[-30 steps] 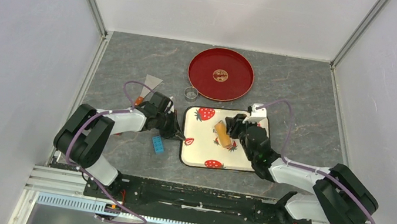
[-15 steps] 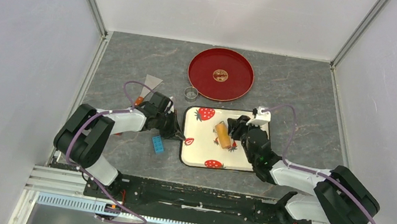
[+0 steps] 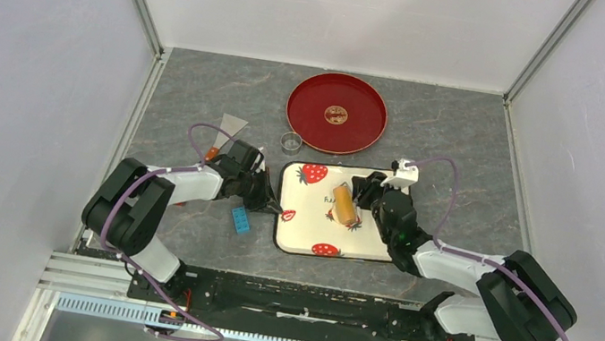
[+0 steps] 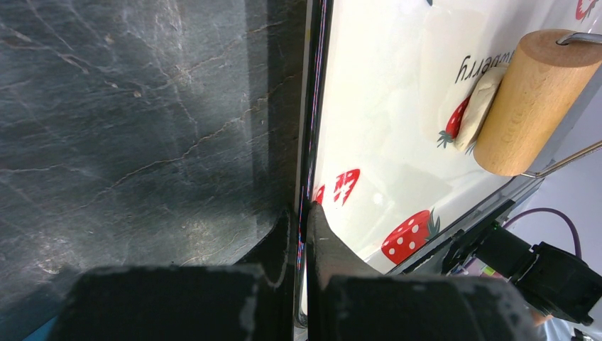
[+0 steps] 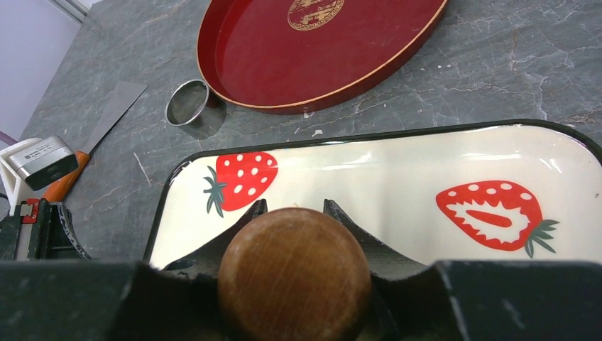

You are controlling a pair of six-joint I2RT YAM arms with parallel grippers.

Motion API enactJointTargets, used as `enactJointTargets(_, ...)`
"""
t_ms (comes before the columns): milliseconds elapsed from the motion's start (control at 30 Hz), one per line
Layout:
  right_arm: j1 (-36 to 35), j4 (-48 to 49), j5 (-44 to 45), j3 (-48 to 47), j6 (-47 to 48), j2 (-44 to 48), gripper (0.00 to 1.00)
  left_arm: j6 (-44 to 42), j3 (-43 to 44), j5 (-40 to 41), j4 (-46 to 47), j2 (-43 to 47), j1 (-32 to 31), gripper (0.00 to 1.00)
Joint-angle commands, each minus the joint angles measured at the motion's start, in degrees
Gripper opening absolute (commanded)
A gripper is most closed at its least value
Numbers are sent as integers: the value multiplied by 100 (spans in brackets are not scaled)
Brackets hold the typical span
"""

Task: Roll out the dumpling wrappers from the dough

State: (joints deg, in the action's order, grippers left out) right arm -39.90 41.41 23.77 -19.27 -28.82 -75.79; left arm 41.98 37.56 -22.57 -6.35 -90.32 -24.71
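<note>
— Where is the dough (image 4: 483,99)?

— On the strawberry tray (image 4: 376,106). In the left wrist view it is a pale cream piece at the upper right of the frame. It lies against the side of the wooden rolling pin (image 4: 532,99) and partly covers a printed strawberry.

— Is it rolled flat?

— I can't tell from that angle; only its near edge shows.

— What about the right claw (image 5: 294,212)?

— It is clenched around the rolling pin. In its own camera the pin's round wooden end fills the lower middle of the frame, with a black finger on each side. From above, the pin lies slantwise across the middle of the strawberry tray.

— And the left claw (image 4: 307,213)?

— It is pinched tight on the tray's dark left rim. One finger is on the worktop (image 4: 142,106) side and the other is over the white surface.

— What else is on the worktop?

— A round red tray (image 3: 336,112) sits at the upper centre of the overhead view, apart from the strawberry tray. A small metal ring (image 3: 290,142) stands just beside its lower left edge. A scraper (image 3: 231,126) with an orange handle lies left of the ring. A blue block (image 3: 241,219) lies below the left claw in the frame, near the strawberry tray's lower left corner.
</note>
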Motion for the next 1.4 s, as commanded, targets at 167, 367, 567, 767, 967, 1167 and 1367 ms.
enactJointTargets(167, 74, -1841, 544, 511, 746, -460, 0, -148, -414, 1307, -789, -447, 27, 2)
enactJointTargets(367, 66, -2006, 771, 517, 854, -578, 0, -107, -522, 1245, -688, -373, 28, 2)
enactJointTargets(567, 70, -2029, 1028, 542, 708, -658, 0, -106, -539, 1230, -666, -388, 28, 2)
enactJointTargets(767, -4, -2089, 1062, 356, 820, -948, 0, -107, -558, 1237, -657, -343, 26, 2)
enactJointTargets(967, -144, -2006, 977, 342, 789, -1255, 0, -110, -569, 1222, -648, -347, 21, 2)
enactJointTargets(1167, -221, -1795, 920, 632, 597, -1347, 0, -108, -578, 1220, -649, -345, 24, 2)
enactJointTargets(1367, -352, -1728, 862, 604, 632, -1704, 0, -96, -567, 1237, -666, -352, 28, 2)
